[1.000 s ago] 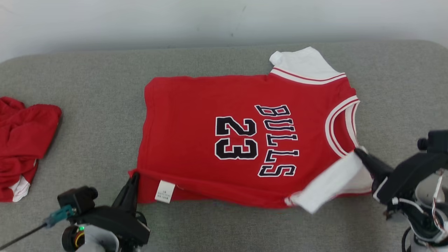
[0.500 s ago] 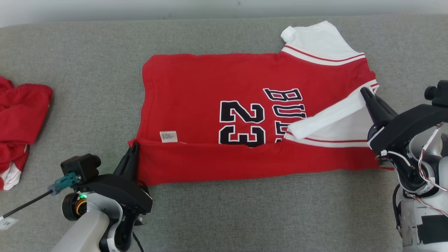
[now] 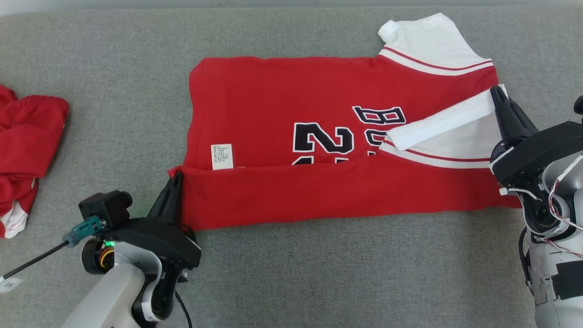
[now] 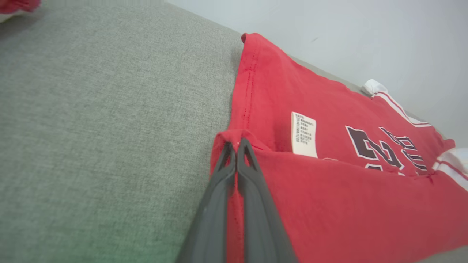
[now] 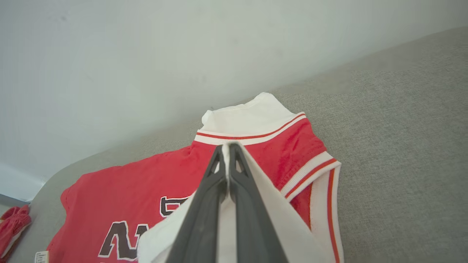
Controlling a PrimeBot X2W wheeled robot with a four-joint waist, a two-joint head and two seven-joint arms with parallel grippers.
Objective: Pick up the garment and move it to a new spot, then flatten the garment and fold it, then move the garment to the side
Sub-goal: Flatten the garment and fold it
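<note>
Grey fabric bench [image 3: 114, 91], red Bulls jersey [image 3: 282, 105] at centre; left tool [image 3: 176, 180] pinched tight on its hem, right tool [image 3: 496, 93] on the white sleeve [image 3: 437, 123]; near edge carried further over the number [image 3: 323, 139] than a second ago; lengthwise fold judged about half made.

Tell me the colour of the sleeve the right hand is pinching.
The sleeve is white, with a red stripe along its trim; the head view shows it best.

The grey fabric bench [image 3: 319, 273] lies bare along its front edge and between the red-and-white jersey [image 3: 273, 105] and the left-edge crumpled red cloth [image 3: 27, 132].
</note>
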